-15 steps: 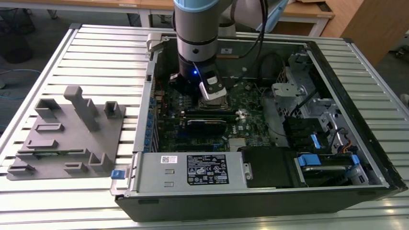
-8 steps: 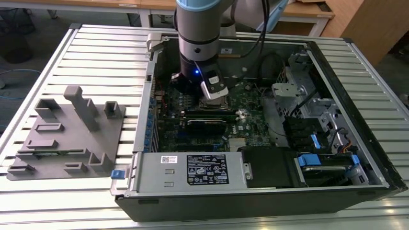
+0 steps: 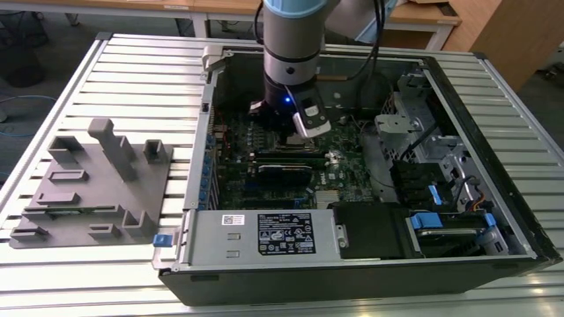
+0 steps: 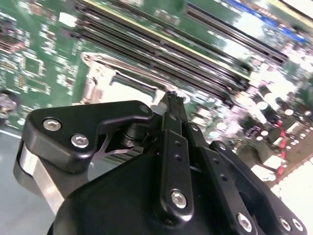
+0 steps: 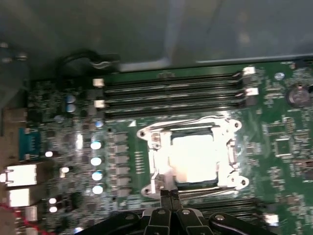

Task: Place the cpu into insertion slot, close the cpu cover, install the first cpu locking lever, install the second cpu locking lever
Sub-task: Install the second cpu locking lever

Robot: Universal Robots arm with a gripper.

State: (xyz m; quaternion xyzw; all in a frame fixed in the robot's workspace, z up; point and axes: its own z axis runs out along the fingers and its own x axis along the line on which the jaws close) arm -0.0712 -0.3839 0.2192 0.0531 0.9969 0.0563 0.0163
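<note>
Inside the open computer case [image 3: 493, 218], the arm is reaching down over the green board [image 5: 288, 166], with its tool [image 5: 169, 195] sitting right at the edge of the insertion slot [image 5: 146, 134]. Both wrist views are showing the tool's two fingers [image 4: 172, 105] pressed together into a thin tip with no visible gap; nothing is caught between them. The cpu [image 5: 194, 157] is lying flat in the slot, its pale metal top glaring in the light. The cpu cover [image 5: 230, 147] is lying down around it, framing the chip. Long black memory slots [image 5: 171, 90] are running alongside the far edge of the slot. In the exterior view, a grey holder tray [image 3: 97, 185] is resting on the slatted desk [image 3: 132, 72], at the exterior view's left of the case.
</note>
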